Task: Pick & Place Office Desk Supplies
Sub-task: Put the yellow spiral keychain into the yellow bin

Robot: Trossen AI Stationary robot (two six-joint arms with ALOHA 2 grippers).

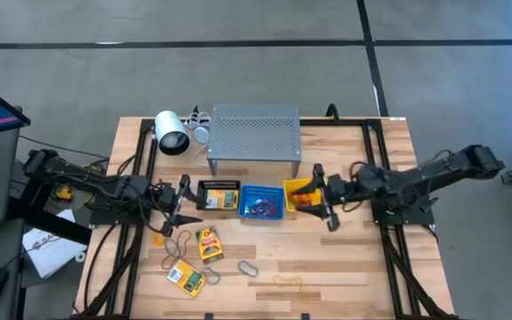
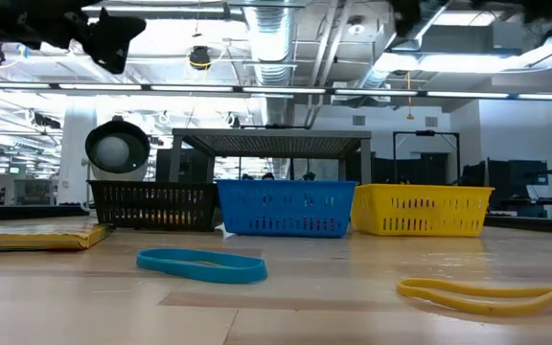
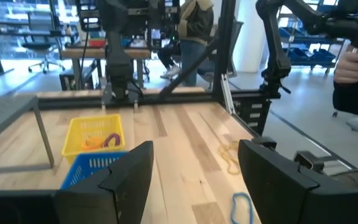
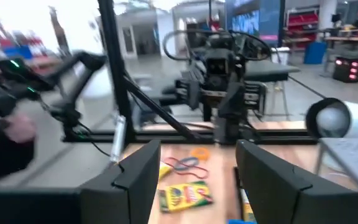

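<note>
Grey concrete floor surrounds a pale wooden slat table (image 1: 327,267) at frame centre in the high view. Three small slotted baskets are lined up mid-table, prob. as sorting bins: black basket (image 1: 220,196), blue basket (image 1: 260,202), yellow basket (image 1: 300,195), all just in front of a grey perforated metal shelf (image 1: 254,132). A white cylindrical lamp-like object (image 1: 172,132) lies at the shelf's left.

Left gripper (image 1: 179,206) is held above the table at left of the black basket, jaws spread wide, nothing between them. Right gripper (image 1: 324,197) hovers over the yellow basket, jaws also apart and empty.

Loose supplies are scattered in the lower-left part of the table: yellow-and-green crayon packs (image 1: 208,244), thin orange band loops (image 1: 179,246), a blue rubber band (image 1: 246,268), a yellow band (image 1: 288,282). Some bands are seen already inside the blue & yellow baskets.

Lower-right table is bare wood, giving free room for approach; the shelf and basket rims are judged the edges to avoid.
</note>
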